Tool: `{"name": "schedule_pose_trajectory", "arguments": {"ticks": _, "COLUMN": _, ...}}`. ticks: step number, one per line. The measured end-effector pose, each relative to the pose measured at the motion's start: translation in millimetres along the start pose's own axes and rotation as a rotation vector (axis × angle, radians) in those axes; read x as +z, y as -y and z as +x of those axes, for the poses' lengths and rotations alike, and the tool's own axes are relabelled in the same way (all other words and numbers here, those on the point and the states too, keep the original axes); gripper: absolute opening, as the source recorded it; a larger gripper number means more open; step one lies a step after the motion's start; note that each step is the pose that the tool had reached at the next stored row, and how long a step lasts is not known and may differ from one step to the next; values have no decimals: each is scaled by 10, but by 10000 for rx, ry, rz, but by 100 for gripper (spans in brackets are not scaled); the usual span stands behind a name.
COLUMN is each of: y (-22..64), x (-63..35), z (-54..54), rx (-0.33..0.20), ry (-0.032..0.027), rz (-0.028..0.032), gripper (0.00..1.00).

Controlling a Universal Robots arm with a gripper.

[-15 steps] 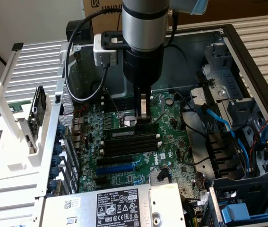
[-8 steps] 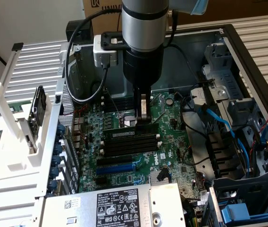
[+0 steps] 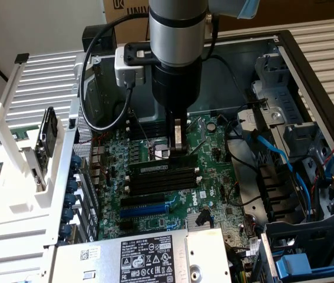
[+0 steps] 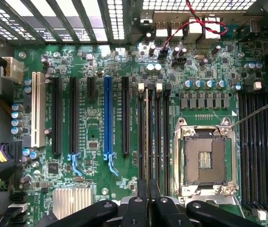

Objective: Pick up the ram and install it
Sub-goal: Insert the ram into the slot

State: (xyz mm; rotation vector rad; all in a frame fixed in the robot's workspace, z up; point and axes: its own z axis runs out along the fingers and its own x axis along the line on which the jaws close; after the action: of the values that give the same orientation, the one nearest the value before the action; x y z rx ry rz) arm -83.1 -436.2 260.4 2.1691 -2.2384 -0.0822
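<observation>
Hanging upright over the motherboard (image 3: pixel 211 154), end effector (image 3: pixel 178 150) pinching the ram (image 4: pixel 147 137).

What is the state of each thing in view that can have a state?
gripper: shut on the ram's upper edge.
ram: upright on edge at a memory slot; seated or not, cannot tell.
processor socket: bare, no processor in it.
blue expansion slot: empty.
computer case: open on one side.
</observation>
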Motion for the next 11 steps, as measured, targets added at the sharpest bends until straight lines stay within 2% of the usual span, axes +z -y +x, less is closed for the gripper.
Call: {"name": "schedule_pose_trajectory", "arguments": {"ticks": 11, "y": -13, "x": 84, "z": 2, "rx": -7, "ry": 2, "rz": 45, "gripper": 12}}
